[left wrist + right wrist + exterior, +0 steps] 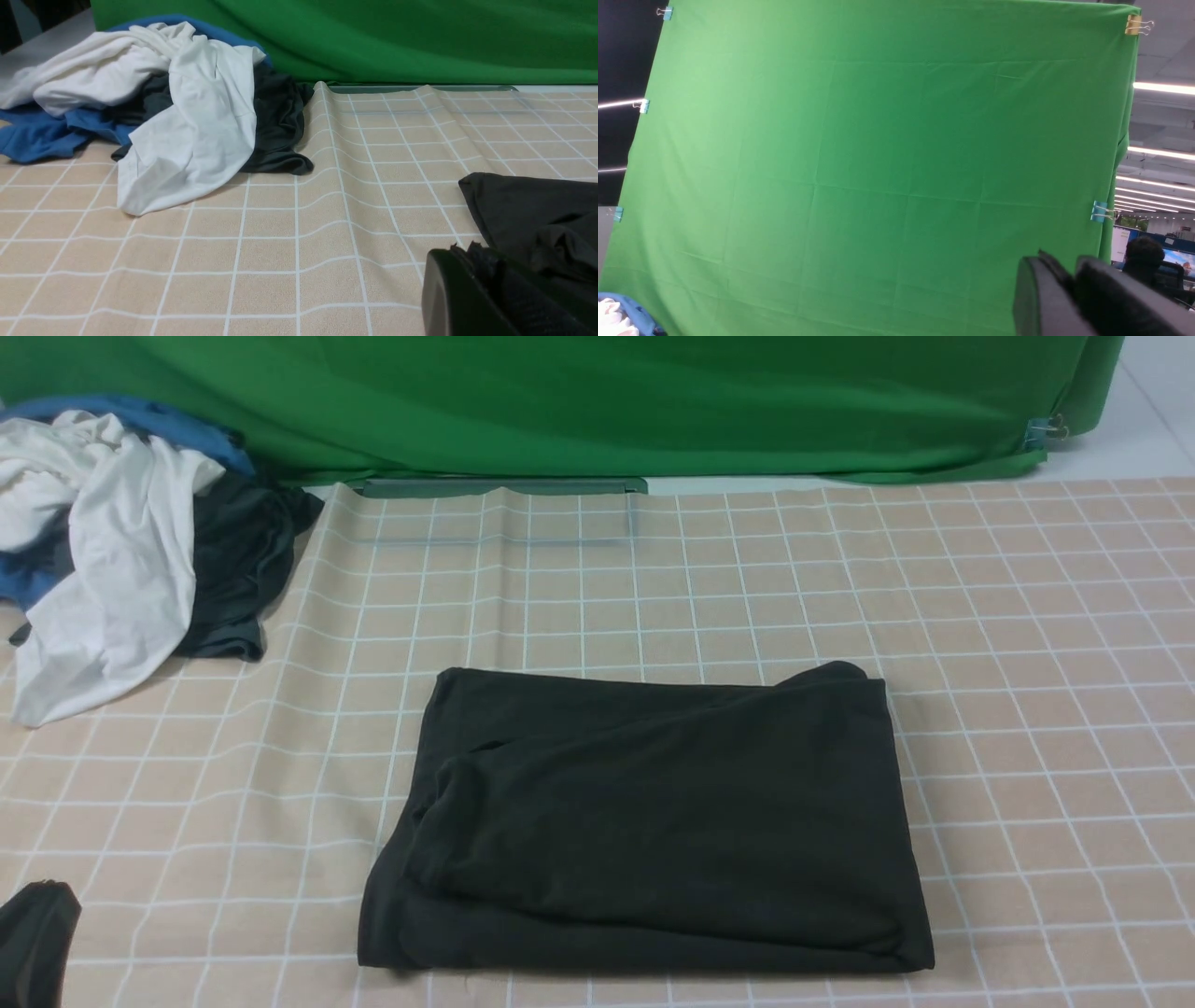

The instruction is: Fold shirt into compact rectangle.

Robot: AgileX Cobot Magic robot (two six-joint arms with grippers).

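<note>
- We see a heap of loose clothes (121,541) at the far left of the checked beige tablecloth (1027,663): a crumpled white garment (103,569) on top, blue fabric (168,425) under it, a dark grey garment (238,560) on its right flank.
- The left gripper (472,289) sits low at the near left edge of the cloth. In its wrist view the black fingers (444,298) look pressed together with nothing between them, so we call it clenched and empty.
- The heap lies well ahead of those fingers, off to their left; the near left corner of the shirt is just beside them on the right, whether touching we cannot tell.
- The large black cotton shirt (653,821) lies flat in the middle of the cloth, folded into a rough rectangle. Its left side shows a bulged, overlapping layer; the far right corner is slightly bunched. No print is visible.
- A green backdrop sheet (607,401) hangs behind the table along the far edge.
- The right gripper (1073,289) is out of the front view. Its wrist camera faces the green sheet, held by binder clips (1101,212) at its edges.
- Its two dark fingers (1036,298) show a narrow seam between them and hold nothing; whether they are parted or closed we cannot tell.
</note>
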